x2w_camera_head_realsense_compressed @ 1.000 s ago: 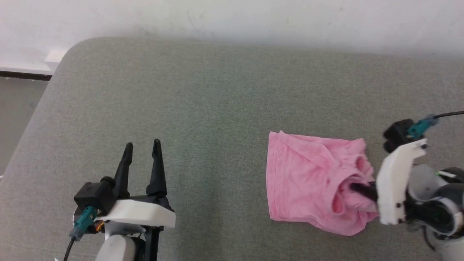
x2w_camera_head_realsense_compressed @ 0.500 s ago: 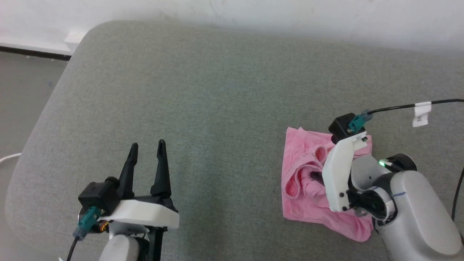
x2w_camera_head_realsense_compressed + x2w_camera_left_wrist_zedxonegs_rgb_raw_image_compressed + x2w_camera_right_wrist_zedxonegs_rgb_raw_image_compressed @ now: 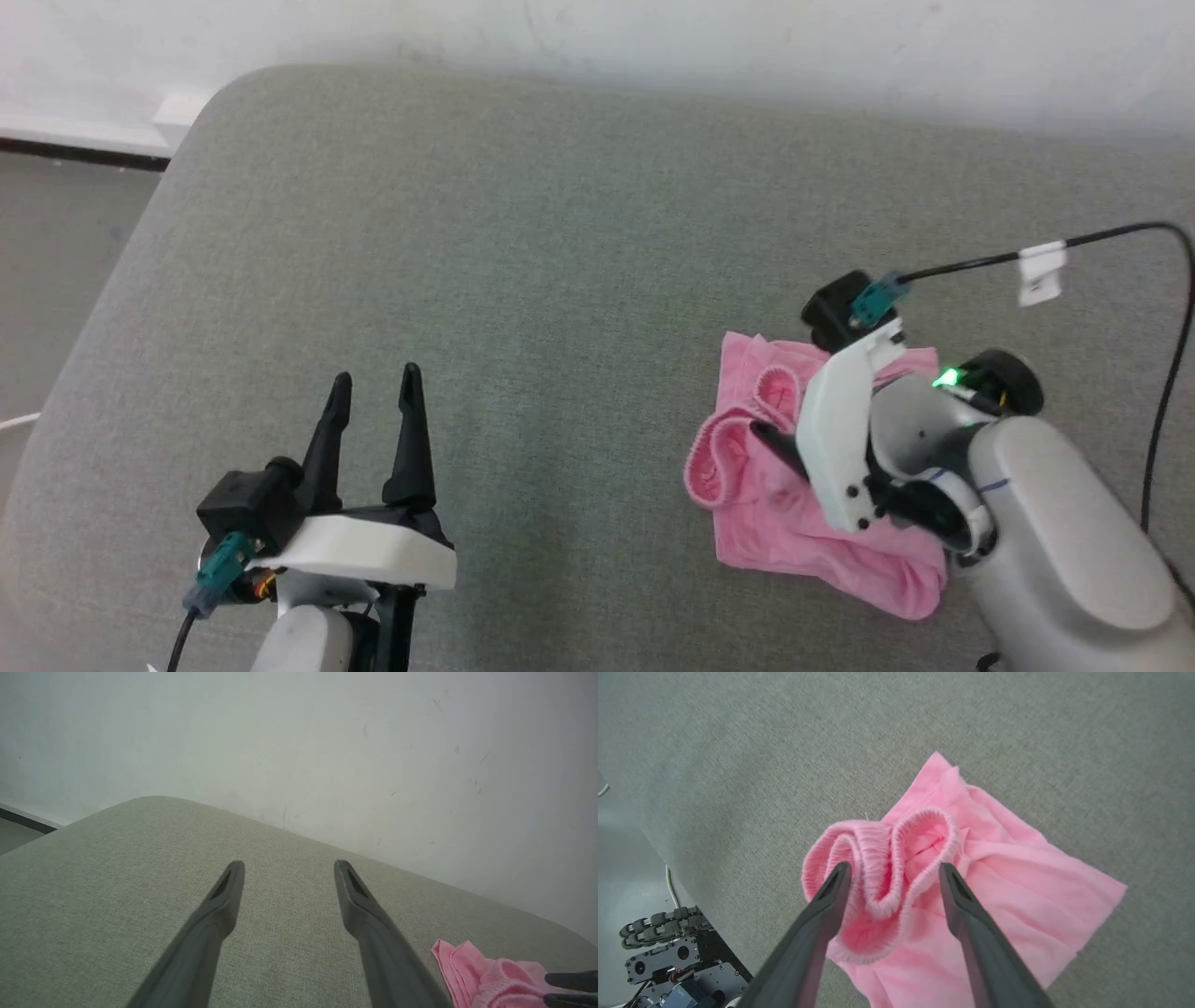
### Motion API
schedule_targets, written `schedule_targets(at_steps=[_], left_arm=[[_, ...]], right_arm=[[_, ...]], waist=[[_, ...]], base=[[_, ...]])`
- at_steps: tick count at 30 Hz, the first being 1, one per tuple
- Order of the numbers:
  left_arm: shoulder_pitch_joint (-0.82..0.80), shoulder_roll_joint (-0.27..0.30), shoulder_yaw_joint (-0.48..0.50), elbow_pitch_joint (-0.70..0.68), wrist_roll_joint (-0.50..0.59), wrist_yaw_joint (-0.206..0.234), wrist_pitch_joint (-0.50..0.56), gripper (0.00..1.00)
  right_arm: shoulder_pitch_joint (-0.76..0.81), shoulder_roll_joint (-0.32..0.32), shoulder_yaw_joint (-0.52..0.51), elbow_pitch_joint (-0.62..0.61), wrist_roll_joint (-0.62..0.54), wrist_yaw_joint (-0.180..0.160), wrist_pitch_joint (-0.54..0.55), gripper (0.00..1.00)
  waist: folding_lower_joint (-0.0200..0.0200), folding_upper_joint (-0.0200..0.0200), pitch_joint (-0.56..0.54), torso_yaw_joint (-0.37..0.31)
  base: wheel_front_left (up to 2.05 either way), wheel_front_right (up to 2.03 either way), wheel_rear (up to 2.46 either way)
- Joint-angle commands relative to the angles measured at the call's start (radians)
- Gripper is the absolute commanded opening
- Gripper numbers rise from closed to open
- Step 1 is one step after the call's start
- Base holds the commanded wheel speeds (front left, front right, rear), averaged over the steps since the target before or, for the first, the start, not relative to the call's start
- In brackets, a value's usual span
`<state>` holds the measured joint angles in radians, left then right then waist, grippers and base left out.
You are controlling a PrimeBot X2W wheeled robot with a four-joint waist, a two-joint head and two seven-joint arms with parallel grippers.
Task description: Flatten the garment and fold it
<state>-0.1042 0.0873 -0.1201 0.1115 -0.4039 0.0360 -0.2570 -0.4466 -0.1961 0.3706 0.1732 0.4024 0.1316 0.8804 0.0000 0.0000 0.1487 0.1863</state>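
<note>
The right end effector (image 3: 892, 870) has parted over the garment (image 3: 1017, 882); left end effector (image 3: 373, 383) parted above cushion (image 3: 560, 233).

Count per kind, as seen.

- Garments: one pink garment (image 3: 775, 546) is recorded. Its gathered waistband (image 3: 920, 826) is seen bunched into two loops.
- End effectors: two are counted, the left end effector (image 3: 375, 373) and the right end effector (image 3: 894, 866).
- Dark fingers (image 3: 224, 900): two are noted on each end effector, four in all.
- Teal connectors (image 3: 873, 299): two are counted, one at each wrist.
- Black cables (image 3: 962, 264): two are traced, one from each connector.
- White tag (image 3: 1039, 271): one is noted, on the right-hand cable.
- Green light (image 3: 948, 378): one is logged.
- Grey upholstered surface (image 3: 523, 280): one.
- Pale wall (image 3: 653, 37): one.
</note>
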Motion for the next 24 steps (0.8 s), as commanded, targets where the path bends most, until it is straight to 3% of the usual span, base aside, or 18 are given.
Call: schedule_targets(at_steps=[1, 4, 8, 11, 12, 14, 18, 24], left_arm=[[-0.007, -0.002, 0.007, 0.003, 0.012, -0.007, -0.005, 1.00], [-0.004, 0.001, 0.012, 0.004, 0.014, -0.009, -0.005, 1.00], [-0.002, 0.003, 0.016, 0.001, 0.017, -0.010, -0.005, 1.00], [-0.001, 0.004, 0.016, -0.004, 0.023, -0.011, -0.005, 1.00], [-0.001, 0.004, 0.016, -0.004, 0.023, -0.011, -0.005, 1.00], [-0.002, 0.007, 0.017, -0.009, 0.035, -0.008, -0.005, 1.00], [-0.002, 0.013, 0.020, -0.013, 0.045, -0.003, -0.005, 1.00], [-0.005, 0.017, 0.018, -0.013, 0.054, 0.002, -0.005, 1.00]], right_arm=[[-0.013, -0.019, -0.002, -0.032, 0.021, -0.001, 0.005, 1.00], [0.002, -0.042, -0.050, -0.111, 0.065, -0.001, 0.012, 1.00], [0.048, -0.040, -0.198, -0.199, 0.079, -0.001, -0.011, 1.00], [0.096, -0.011, -0.337, -0.219, 0.035, -0.001, -0.049, 1.00], [0.096, -0.011, -0.337, -0.219, 0.035, -0.001, -0.049, 1.00], [0.155, 0.021, -0.424, -0.205, -0.043, -0.001, -0.086, 1.00], [0.218, 0.069, -0.451, -0.156, -0.104, -0.001, -0.118, 1.00], [0.244, 0.105, -0.391, -0.066, -0.159, -0.001, -0.133, 1.00]], waist=[[0.0000, 0.0000, -0.016, -0.018], [0.0000, 0.0000, -0.027, -0.033], [0.0000, 0.0000, -0.032, -0.046], [0.0000, 0.0000, -0.032, -0.050], [0.0000, 0.0000, -0.032, -0.050], [0.0000, 0.0000, -0.030, -0.050], [0.0000, 0.0000, -0.021, -0.048], [0.0000, 0.0000, -0.013, -0.041]], base=[[0.00, 0.00, 0.00], [0.00, 0.00, 0.00], [0.00, 0.00, 0.00], [0.00, 0.00, 0.00], [0.00, 0.00, 0.00], [0.00, 0.00, 0.00], [0.00, 0.00, 0.00], [0.00, 0.00, 0.00]])
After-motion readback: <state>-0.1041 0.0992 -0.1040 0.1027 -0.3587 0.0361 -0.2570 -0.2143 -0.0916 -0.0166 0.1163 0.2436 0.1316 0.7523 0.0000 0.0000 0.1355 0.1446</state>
